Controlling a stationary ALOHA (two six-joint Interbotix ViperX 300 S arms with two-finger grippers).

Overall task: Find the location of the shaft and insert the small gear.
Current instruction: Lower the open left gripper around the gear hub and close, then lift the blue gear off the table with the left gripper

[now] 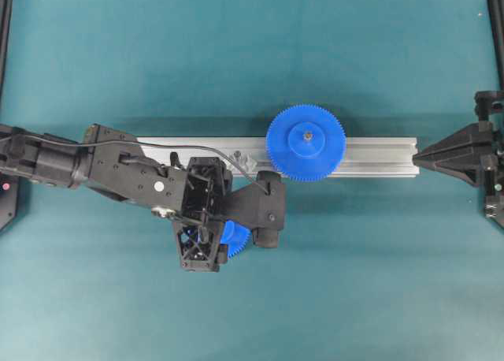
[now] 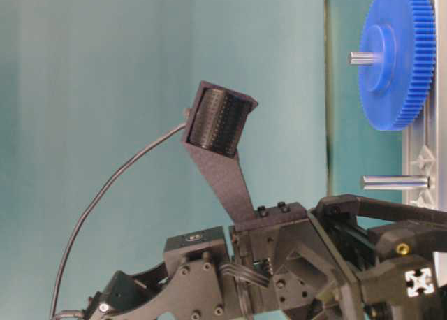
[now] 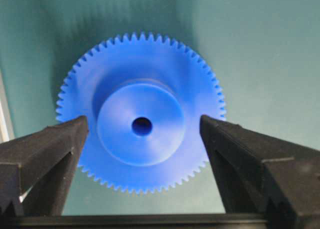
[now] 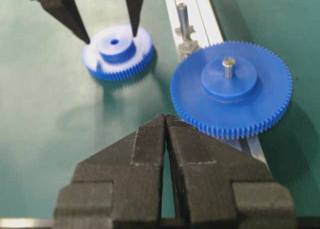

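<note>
Teal counter (image 1: 378,282) carries the small gear (image 3: 141,119) lying flat, hub and centre hole facing up, directly beneath the left hand (image 3: 142,139), whose fingers stand wide apart on either side of the hub and grip nothing. Just beyond it on the aluminium rail (image 1: 378,152), the shaft (image 4: 183,18) stands upright beside the larger gear (image 4: 231,89). At the rail's far end, well apart, the right hand (image 4: 165,121) is pressed closed and empty, so the left is much nearer.
</note>
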